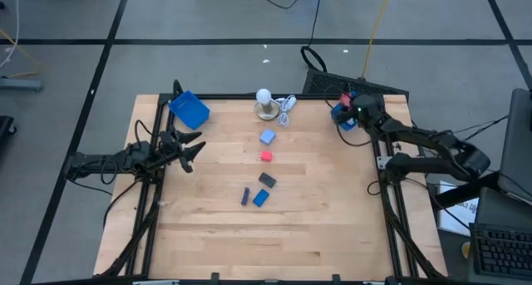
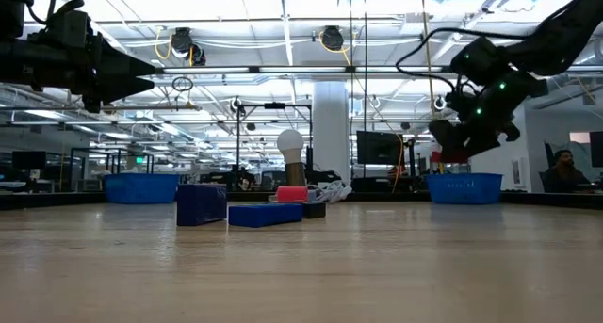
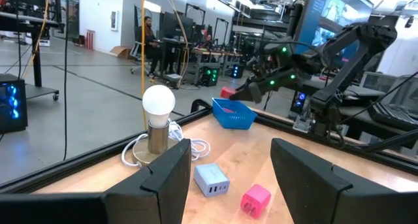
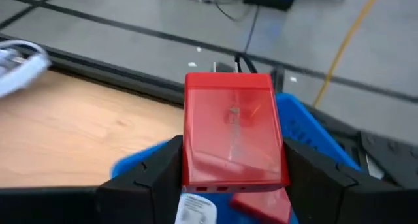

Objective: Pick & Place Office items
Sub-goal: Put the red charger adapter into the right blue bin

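Note:
My right gripper [image 1: 343, 110] hangs over the blue tray [image 1: 339, 117] at the table's far right corner, shut on a red block [image 4: 232, 129]. The low view shows the same gripper [image 2: 454, 142] above that tray [image 2: 464, 186]. At the table's middle lie a light blue block [image 1: 267, 137], a red block [image 1: 266, 156], a dark grey block [image 1: 267, 179], a blue block [image 1: 261, 197] and a purple block [image 1: 245, 197]. My left gripper [image 1: 189, 149] waits open at the left edge, level, its fingers around nothing [image 3: 228, 178]. My right gripper pinches the red block by its two side faces [image 4: 191, 164] between its two fingers [image 4: 157, 175], at the block's near end. It comes from the table's right side, slanting down. The block points forward out of the fingers, lifted clear above the blue tray [image 4: 307, 129].
A white bulb on a round base [image 1: 264, 100] with white cord stands at the far middle. A second blue tray [image 1: 189, 109] sits at the far left corner. Another red piece [image 4: 264, 204] lies in the right tray. The near third of the table holds nothing.

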`<state>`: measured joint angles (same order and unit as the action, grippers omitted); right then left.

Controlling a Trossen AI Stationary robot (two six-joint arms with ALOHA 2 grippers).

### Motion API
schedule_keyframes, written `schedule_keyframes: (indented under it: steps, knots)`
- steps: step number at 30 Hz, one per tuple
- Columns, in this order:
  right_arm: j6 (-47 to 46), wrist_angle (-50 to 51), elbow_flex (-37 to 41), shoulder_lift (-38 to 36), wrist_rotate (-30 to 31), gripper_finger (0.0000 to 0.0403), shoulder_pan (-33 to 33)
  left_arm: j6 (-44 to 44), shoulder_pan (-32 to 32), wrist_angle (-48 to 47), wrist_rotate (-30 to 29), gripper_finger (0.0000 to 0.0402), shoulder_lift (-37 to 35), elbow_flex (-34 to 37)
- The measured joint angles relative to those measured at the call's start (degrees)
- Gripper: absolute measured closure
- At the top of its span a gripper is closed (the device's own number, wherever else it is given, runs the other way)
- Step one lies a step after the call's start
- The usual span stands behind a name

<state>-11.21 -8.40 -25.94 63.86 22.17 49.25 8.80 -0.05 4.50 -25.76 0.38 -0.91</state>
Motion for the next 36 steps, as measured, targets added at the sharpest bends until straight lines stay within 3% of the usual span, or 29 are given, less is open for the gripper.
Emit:
schedule_keyframes:
  steps: [10,36]
  knots:
    - [-4.6,-0.2,1.7,3.9,0.0,0.0192,1.6,0.0,0.0,0.0,0.0,0.0188,0.0,0.0]
    - [-11.8,1.5,1.7,3.9,0.2,0.0185,1.5,0.0,0.0,0.0,0.0,0.0188,0.0,0.0]
